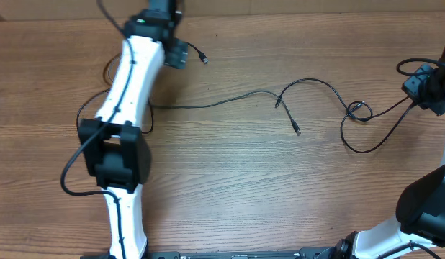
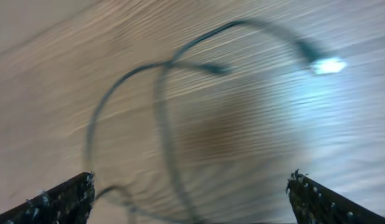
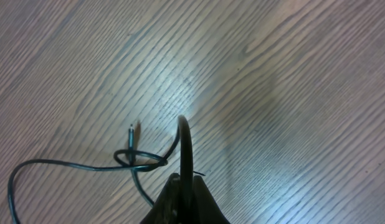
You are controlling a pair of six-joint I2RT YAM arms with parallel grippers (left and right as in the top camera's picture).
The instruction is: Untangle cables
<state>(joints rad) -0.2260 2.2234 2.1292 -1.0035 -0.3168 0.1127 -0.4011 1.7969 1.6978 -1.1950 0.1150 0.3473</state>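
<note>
Across the middle of the counter [image 1: 230, 180] you have the cables [image 1: 230, 98] strung out in a thin black line, running from beside your left arm [image 1: 125, 93] toward the right edge. At the far side, your left gripper [image 1: 178, 52] sits with a plug [image 1: 204, 60] at a cable's end lying just beside it. The left wrist view is blurred, but it shows the jaws spread wide, with curved cable lying on the wood between and beyond them. One free plug tip [image 1: 297, 132] rests near the counter's centre. Further right, the looped cable [image 1: 312, 81] arches over to a small knot [image 1: 358, 110], with a wide slack loop sagging below it. From that knot the looped cable runs on to your right gripper [image 1: 418, 88]. In the right wrist view the jaws are closed tight on it. The cable curves up out of them, and the knot sits on the wood just to their left, near another small connector [image 3: 134, 130].
</note>
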